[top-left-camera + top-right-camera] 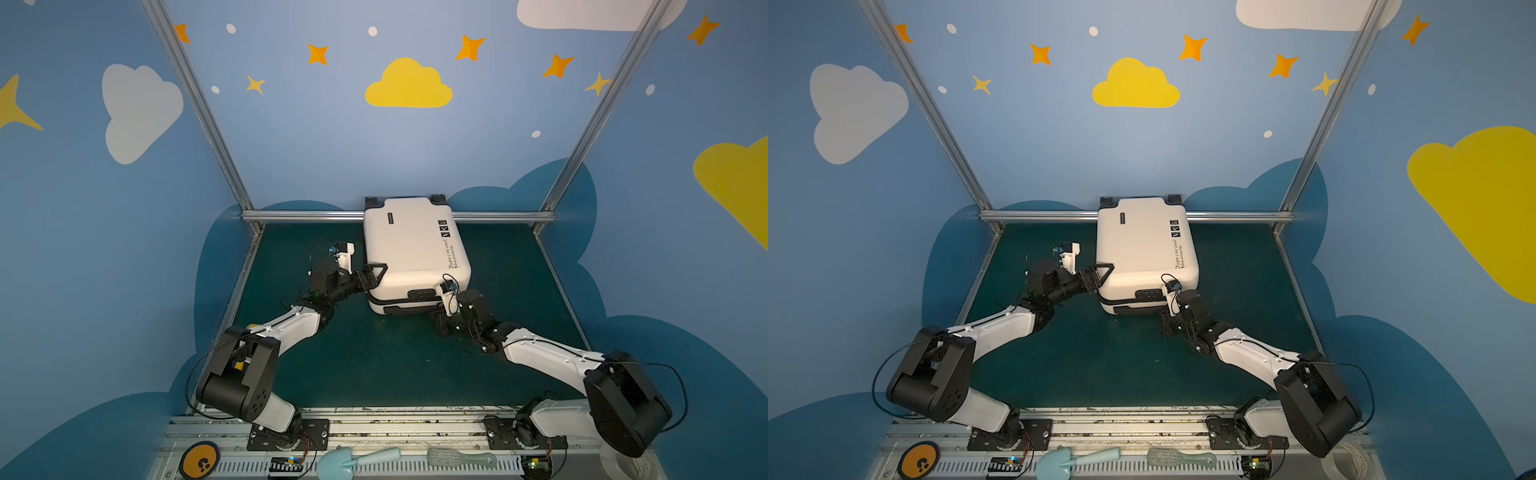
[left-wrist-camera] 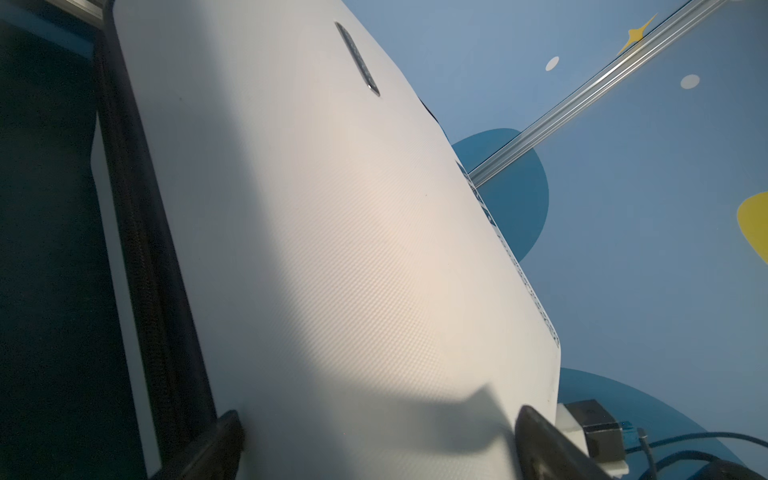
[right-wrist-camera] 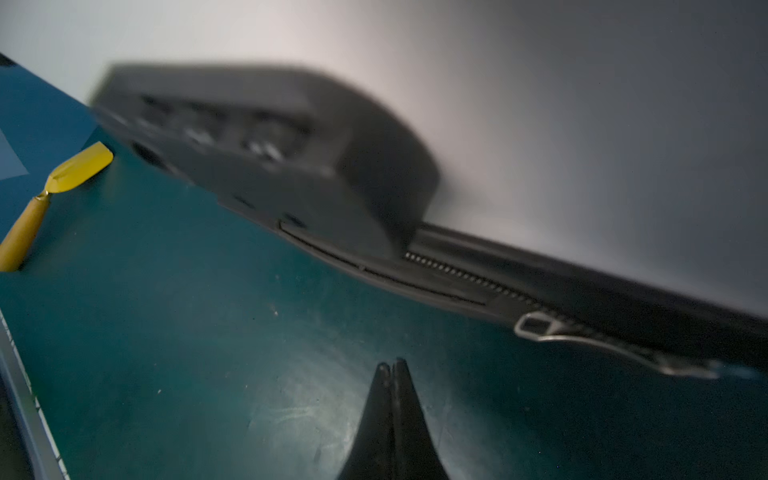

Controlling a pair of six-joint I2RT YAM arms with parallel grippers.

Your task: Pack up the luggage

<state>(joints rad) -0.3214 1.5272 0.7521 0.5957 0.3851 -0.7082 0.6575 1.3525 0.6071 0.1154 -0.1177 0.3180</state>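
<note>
You're looking at a white suitcase (image 1: 411, 249) with black wheels, handle and stickers. Close up, its surface shows a fine dimpled grid, and its zipper (image 3: 457, 274) is black with a silver pull. The mat (image 1: 374, 365) is dark teal. The walls (image 1: 332, 145) are blue with yellow and white clouds and orange stars. The toy shovel (image 1: 340, 462) is pale blue and the hairbrush (image 1: 461, 459) is pale green.

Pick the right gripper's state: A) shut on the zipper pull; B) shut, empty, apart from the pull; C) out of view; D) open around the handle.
B: the right gripper is pinched shut with nothing between its tips, and the zipper pull lies clear of it.
</note>
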